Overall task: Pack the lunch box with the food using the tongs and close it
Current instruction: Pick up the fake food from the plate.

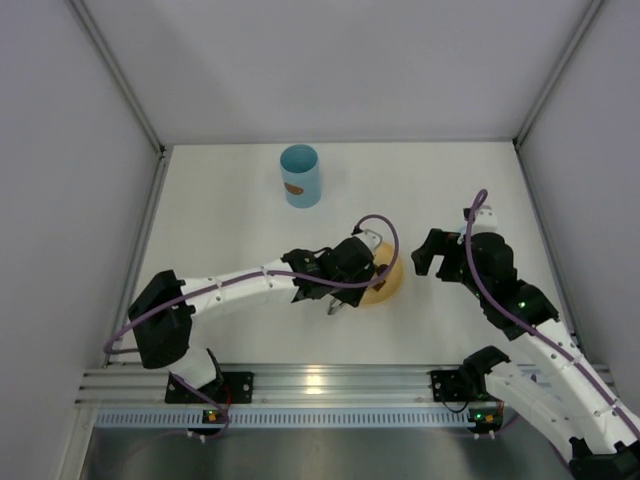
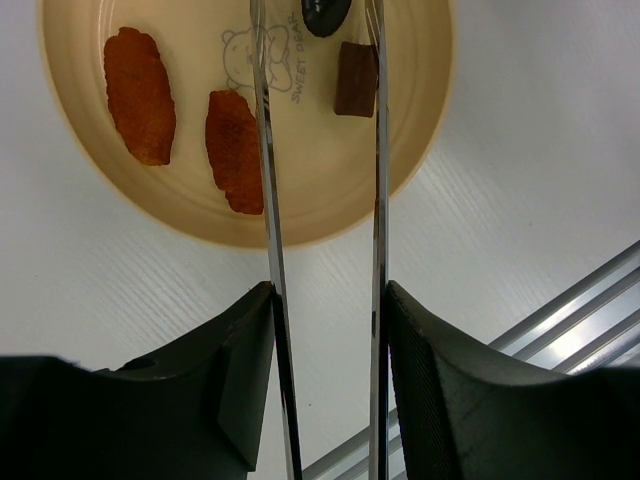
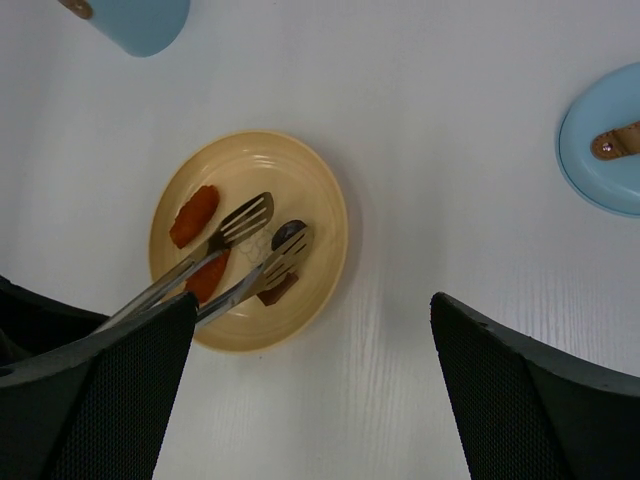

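Observation:
My left gripper [image 2: 328,300] is shut on the tongs [image 2: 266,200], one pad pressing each silvery arm. The arms run out over the yellow plate [image 2: 420,110], and their slotted heads [image 3: 246,219] stand apart above it. The food lies on the plate: two reddish-brown ovals [image 2: 140,95] [image 2: 234,150], a dark brown square chunk [image 2: 354,80] and a dark round piece [image 2: 325,14]. One tong head sits over the round piece [image 3: 289,233]. The light blue lunch box [image 1: 300,175] stands upright further back, apart from both arms. My right gripper [image 3: 312,300] is open and holds nothing, to the right of the plate.
A light blue round lid [image 3: 605,140] with a brown tab lies flat on the white table to the right of the plate. White walls enclose the table on three sides. A metal rail [image 1: 320,380] runs along the near edge.

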You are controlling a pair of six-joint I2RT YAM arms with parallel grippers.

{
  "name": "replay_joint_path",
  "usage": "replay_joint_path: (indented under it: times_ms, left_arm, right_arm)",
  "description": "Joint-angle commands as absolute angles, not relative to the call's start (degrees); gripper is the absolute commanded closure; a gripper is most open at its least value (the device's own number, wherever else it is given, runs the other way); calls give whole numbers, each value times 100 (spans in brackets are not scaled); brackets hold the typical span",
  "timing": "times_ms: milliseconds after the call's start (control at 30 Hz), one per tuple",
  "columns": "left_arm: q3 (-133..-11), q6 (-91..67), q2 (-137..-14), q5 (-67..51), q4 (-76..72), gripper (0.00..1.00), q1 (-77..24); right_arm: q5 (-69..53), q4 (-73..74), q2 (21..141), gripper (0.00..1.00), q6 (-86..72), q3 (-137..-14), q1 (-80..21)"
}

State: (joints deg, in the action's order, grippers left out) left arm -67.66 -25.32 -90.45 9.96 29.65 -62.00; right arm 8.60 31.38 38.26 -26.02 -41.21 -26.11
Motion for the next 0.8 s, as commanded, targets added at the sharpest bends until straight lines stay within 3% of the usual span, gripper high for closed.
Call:
replay_joint_path:
  times_ms: [0, 167, 467, 767]
  left_arm:
    - [-7014, -2452, -9097, 1055, 2672, 49, -6249]
    - [-7040, -2417, -9228, 1055, 2672, 50, -6275]
    - [-7154, -2417, -9264, 1133, 2803, 70, -6284]
    - [-7303, -2382, -8948, 1511, 2847, 70, -6284]
  right_arm:
    - [967, 3296, 3744, 1, -2593, -4140, -2707]
    - [967, 3296, 3727, 2, -2593, -4140, -2707]
    - [976, 3313, 3718, 2, -2593, -4157, -2716]
    - [976, 3305, 3744, 1, -2566, -4219, -2716]
